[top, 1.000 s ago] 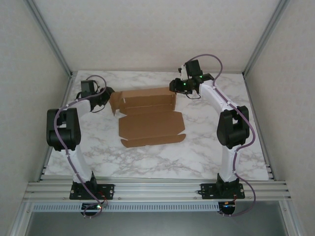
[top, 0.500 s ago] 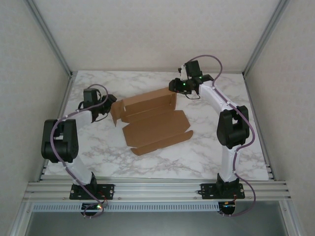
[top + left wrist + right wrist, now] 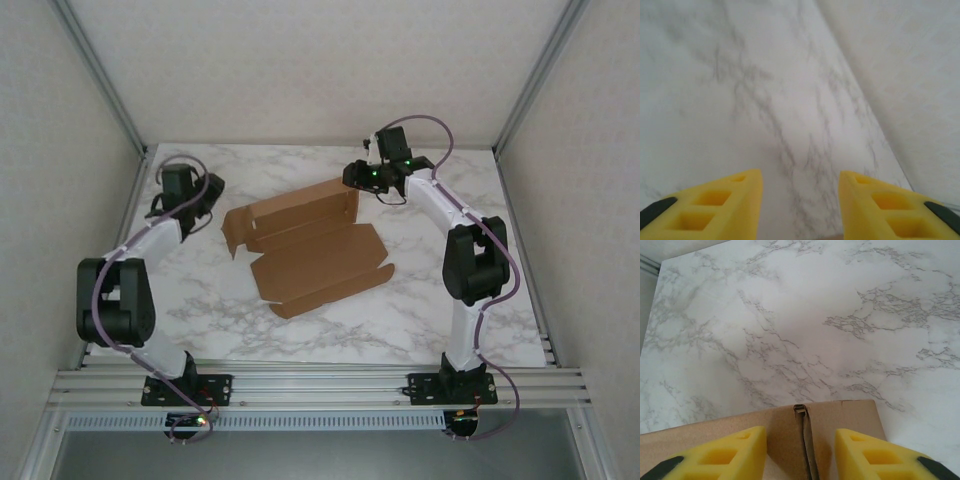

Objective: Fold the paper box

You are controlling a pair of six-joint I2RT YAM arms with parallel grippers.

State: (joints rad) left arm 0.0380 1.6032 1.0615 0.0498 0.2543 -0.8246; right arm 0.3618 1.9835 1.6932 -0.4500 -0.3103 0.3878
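Right tool [image 3: 800, 445] is part open, its fingers astride the upright end of a box [image 3: 315, 262] wall, gaps either side. Left tool [image 3: 800, 200] gapes, holding nothing, over bare surface [image 3: 200, 290], apart from the box, which lies mid-surface, flaps spread

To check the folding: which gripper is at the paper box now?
The right gripper: an edge of the paper box shows between its fingers. The left gripper is over bare table, apart from it.
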